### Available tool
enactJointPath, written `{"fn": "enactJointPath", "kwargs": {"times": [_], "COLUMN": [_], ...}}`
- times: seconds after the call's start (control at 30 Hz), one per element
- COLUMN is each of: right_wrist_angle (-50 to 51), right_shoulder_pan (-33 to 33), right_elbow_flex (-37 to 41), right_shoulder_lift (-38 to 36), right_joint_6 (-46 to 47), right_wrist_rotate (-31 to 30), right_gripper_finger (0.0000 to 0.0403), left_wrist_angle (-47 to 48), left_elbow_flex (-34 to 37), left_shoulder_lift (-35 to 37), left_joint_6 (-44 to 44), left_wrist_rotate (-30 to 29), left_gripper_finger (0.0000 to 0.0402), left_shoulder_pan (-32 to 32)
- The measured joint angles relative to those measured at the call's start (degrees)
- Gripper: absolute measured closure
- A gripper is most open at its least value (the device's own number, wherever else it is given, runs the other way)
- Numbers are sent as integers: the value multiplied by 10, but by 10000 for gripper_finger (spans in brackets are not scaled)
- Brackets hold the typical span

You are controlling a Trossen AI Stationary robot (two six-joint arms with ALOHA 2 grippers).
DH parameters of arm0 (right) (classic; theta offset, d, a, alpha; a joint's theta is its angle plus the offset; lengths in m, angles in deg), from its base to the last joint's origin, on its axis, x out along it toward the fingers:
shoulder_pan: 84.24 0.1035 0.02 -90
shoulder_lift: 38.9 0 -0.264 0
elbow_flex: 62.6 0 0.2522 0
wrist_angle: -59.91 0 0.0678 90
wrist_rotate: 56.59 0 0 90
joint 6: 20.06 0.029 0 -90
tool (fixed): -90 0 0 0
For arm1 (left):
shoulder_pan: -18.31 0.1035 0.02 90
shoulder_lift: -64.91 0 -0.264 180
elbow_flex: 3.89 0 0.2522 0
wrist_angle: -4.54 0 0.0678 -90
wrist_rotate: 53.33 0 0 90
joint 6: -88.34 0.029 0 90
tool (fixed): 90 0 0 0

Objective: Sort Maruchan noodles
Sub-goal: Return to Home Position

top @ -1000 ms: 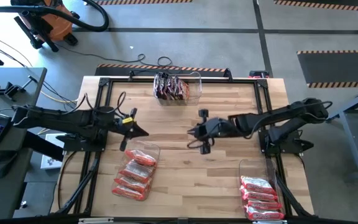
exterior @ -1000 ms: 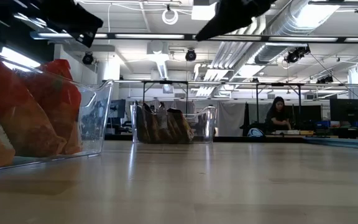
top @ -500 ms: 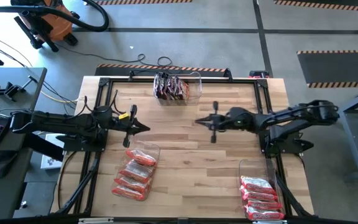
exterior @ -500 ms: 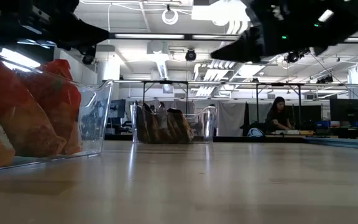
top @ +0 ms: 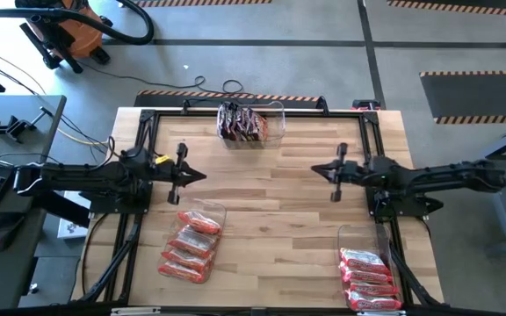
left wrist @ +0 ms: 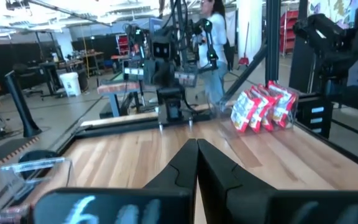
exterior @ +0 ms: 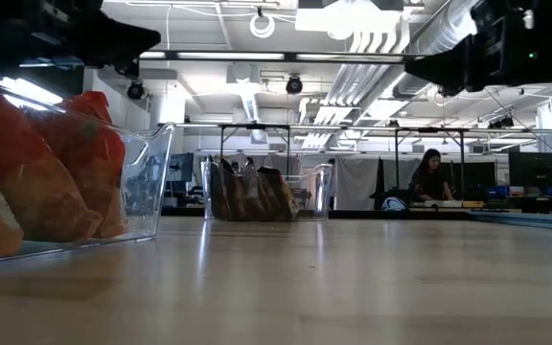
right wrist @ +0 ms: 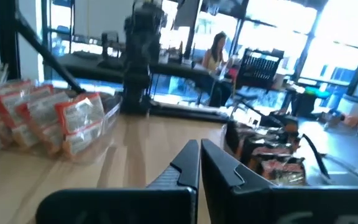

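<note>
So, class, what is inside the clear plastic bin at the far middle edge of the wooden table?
Dark black-silver crinkly noodle packets stand on edge inside the clear plastic bin. They overlap, so their number and the bin's floor beneath them cannot be seen.

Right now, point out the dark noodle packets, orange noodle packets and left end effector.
dark noodle packets (top: 240, 124): high view, middle of the bunch.
orange noodle packets (top: 193, 240): high view, a middle packet.
left end effector (top: 202, 176): high view, shut fingertips.
</note>
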Motion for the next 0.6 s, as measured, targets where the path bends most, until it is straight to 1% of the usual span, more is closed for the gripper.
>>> {"fn": "enactJointPath", "kwargs": {"times": [0.2, 0.3, 0.43, 0.6], "right_wrist_angle": [61, 114, 144, 195], "right_shoulder_pan": [0, 0, 0, 0], "right_elbow_flex": [33, 33, 33, 33], "right_shoulder_lift": [-131, -190, -269, -361], "right_joint_6": [-2, -10, -20, -31], "right_wrist_rotate": [-2, -8, -16, 3], "right_gripper_finger": [403, 403, 403, 403], "left_wrist_angle": [-12, -11, -11, 58], "left_elbow_flex": [52, 73, 105, 105], "left_shoulder_lift": [46, 82, 136, 206], "left_joint_6": [-12, -12, -11, -14], "left_wrist_rotate": [-1, -2, -12, -18], "left_gripper_finger": [401, 401, 401, 402], "left_shoulder_pan": [0, 0, 0, 0]}}
